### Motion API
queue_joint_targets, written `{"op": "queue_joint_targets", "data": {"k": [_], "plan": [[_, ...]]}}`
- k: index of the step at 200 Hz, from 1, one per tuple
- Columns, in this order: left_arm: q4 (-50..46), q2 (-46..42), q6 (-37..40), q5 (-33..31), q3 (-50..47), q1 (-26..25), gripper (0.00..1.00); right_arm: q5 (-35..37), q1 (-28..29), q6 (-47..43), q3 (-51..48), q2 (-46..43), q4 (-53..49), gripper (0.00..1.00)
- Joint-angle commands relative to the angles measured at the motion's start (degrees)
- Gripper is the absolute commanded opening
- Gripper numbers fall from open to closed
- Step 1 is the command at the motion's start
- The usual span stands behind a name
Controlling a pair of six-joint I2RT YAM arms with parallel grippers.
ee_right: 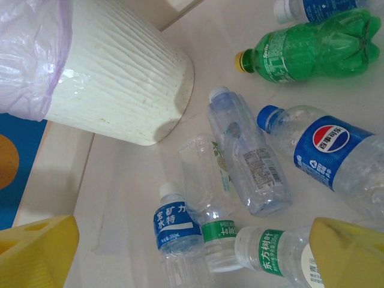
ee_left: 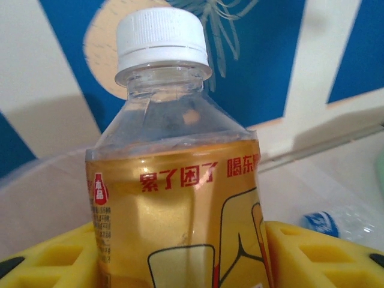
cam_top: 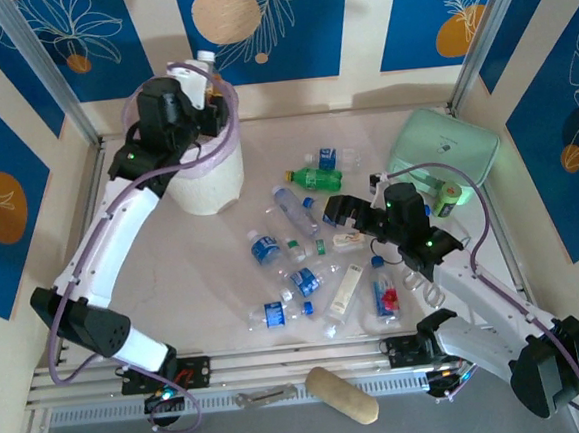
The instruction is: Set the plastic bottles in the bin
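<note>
The left gripper (ee_left: pixel 186 264) holds a smooth clear bottle (ee_left: pixel 174 156) with a ridged white cap (ee_left: pixel 161 36) over the round, ribbed bin (cam_top: pixel 210 186), far left. The right gripper (ee_right: pixel 192 258) gapes wide above scattered crinkly bottles (ee_right: pixel 249 162).

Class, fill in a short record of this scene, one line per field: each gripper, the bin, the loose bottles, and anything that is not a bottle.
Left gripper: shut on a clear plastic bottle with a white cap and gold label, held over the bin's far rim
Right gripper: open, empty, above loose bottles
Bin: round cream-white wastebasket with a pale pink liner, far left of the table
Loose bottles: clear blue-labelled plastic bottles and a green plastic bottle with a yellow cap, lying mid-table
Other items: mint-green zip pouch, far right; tan oblong object, near edge
</note>
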Motion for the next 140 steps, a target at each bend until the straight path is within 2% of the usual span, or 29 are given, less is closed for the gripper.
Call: {"op": "queue_joint_targets", "data": {"k": [1, 30, 60, 113, 140], "plan": [[-0.36, 1.94, 2.28, 3.01, 2.67, 4.13, 0.56, -0.14, -0.34, 0.41, -0.96, -0.90, 0.21, 0.99], [-0.50, 5.97, -0.18, 5.54, 3.87, 10.20, 0.56, -0.31, -0.34, -0.03, -0.52, -0.91, -0.08, 0.99], [-1.43, 10.12, -4.71, 8.83, 4.26, 14.23, 0.56, -0.14, -0.32, 0.08, -0.84, -1.64, -0.58, 0.99], [-4.09, 14.75, -8.83, 12.28, 4.43, 16.65, 0.59, -1.34, -0.17, -0.76, -0.93, -2.04, -1.55, 0.99], [-5.07, 15.39, -9.34, 13.29, 4.49, 16.65, 0.67, -1.89, 0.09, -0.74, -0.90, -1.33, -0.80, 0.99]]}}
